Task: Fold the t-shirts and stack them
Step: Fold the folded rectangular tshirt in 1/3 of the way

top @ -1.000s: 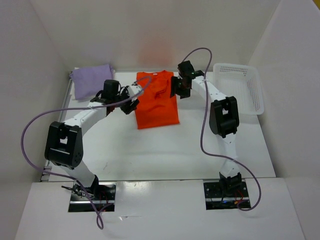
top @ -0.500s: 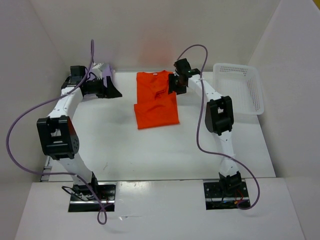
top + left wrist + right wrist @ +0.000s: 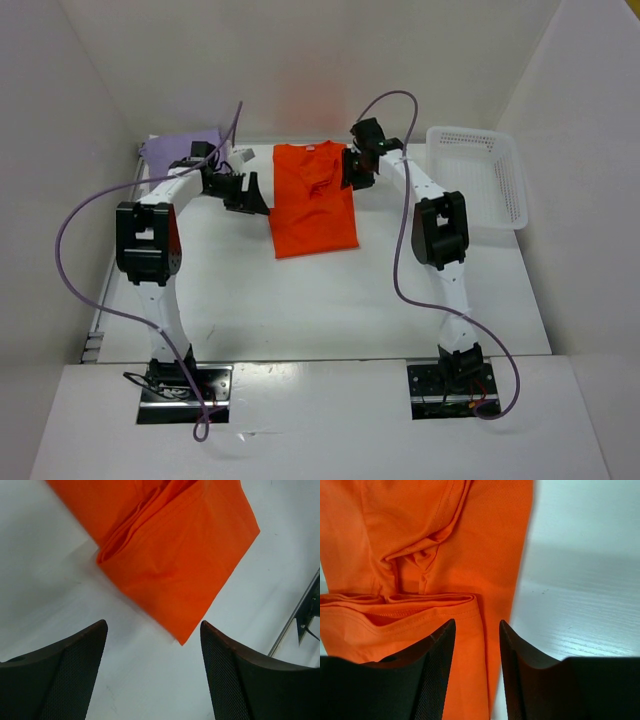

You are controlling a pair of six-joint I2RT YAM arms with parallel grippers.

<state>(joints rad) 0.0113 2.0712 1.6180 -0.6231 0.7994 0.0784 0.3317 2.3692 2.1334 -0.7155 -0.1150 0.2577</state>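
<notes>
Orange shirt [image 3: 313, 200]: soft, light and limp. Plies will likely slip, so pinch all layers at a folded edge or corner. It is partly folded, lying flat at upper centre of the overhead view. Right gripper [image 3: 477, 622] is over its right edge, fingers narrowly apart with nothing pinched. Left gripper [image 3: 153, 624] is beside its left corner, fingers spread wide. Lavender shirt [image 3: 180, 150] is at upper left.

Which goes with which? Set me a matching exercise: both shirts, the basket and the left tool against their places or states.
Things:
1. orange t-shirt
2. lavender t-shirt
3. white mesh basket
4. left tool

Places or states:
A. far right
B. far left corner
C. far middle, partly folded
D. open, just left of the orange cloth

Pairs: 1-C, 2-B, 3-A, 4-D
</notes>
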